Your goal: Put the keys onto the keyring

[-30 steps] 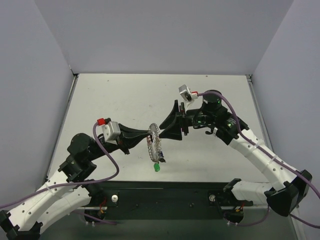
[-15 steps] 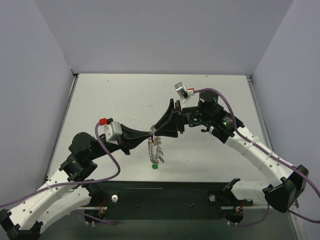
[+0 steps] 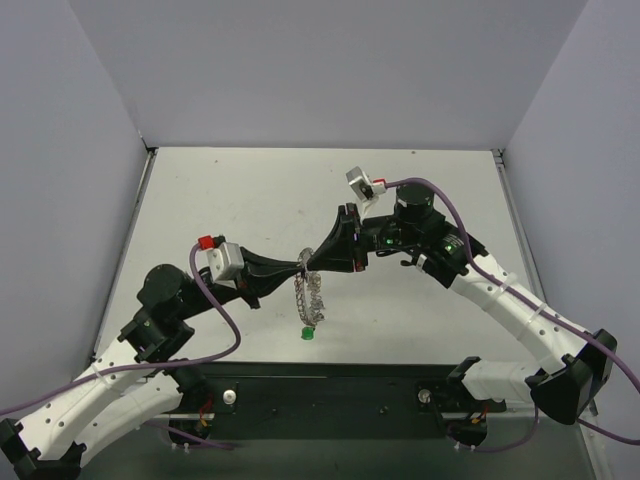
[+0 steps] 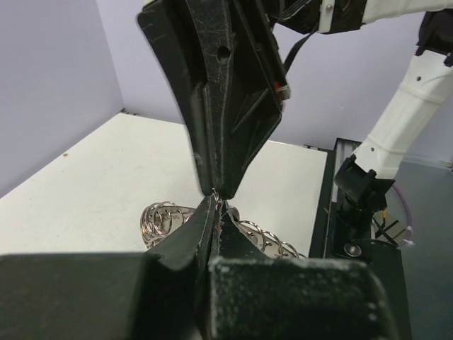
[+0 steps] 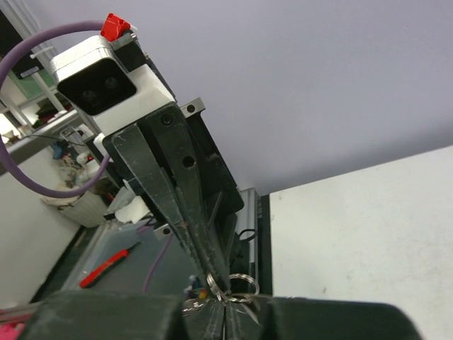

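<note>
Since a second ago the right arm (image 3: pixel 500 295) has barely moved, and its right gripper (image 3: pixel 314 262), then spread wide beside the ring, has drawn its jaws almost together. It now meets the left gripper (image 3: pixel 297 266) tip to tip, which suggests a second hold meant to steady or part the wire for threading. The left gripper is clenched on the keyring (image 3: pixel 310 295). The right seems to nip the ring's top too, though the contact is hidden. The ring hangs just under both tips, clear of the table, with a green-headed key (image 3: pixel 309 334) lowest.
</note>
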`<control>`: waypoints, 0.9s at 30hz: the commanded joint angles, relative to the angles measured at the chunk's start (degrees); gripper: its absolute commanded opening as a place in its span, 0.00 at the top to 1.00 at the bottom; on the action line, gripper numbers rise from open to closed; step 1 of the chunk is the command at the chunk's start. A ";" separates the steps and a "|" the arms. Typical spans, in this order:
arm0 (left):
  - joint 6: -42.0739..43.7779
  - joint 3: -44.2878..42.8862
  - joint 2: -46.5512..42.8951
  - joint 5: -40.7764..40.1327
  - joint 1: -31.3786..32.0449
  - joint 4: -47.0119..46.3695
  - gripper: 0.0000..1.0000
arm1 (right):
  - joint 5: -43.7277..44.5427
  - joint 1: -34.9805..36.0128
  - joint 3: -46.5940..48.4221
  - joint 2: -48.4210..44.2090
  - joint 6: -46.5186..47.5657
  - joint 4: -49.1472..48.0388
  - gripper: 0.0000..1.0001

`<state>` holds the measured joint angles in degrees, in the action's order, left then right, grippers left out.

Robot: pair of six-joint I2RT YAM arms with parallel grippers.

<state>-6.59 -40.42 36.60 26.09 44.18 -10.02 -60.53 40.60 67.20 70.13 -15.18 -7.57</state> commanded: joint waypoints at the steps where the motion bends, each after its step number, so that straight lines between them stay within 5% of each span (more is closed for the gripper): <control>1: 0.26 -3.08 -1.09 0.19 0.11 -5.18 1.00 | -0.03 0.53 2.06 0.27 -0.11 -2.88 1.00; 27: -2.64 -0.71 -1.88 2.74 0.20 -16.52 1.00 | 1.73 1.32 2.50 3.61 0.50 1.60 1.00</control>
<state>-7.31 -39.66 35.77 25.82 44.05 -13.61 -60.27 41.36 68.16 72.29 -15.46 -5.82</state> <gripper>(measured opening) 0.024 0.026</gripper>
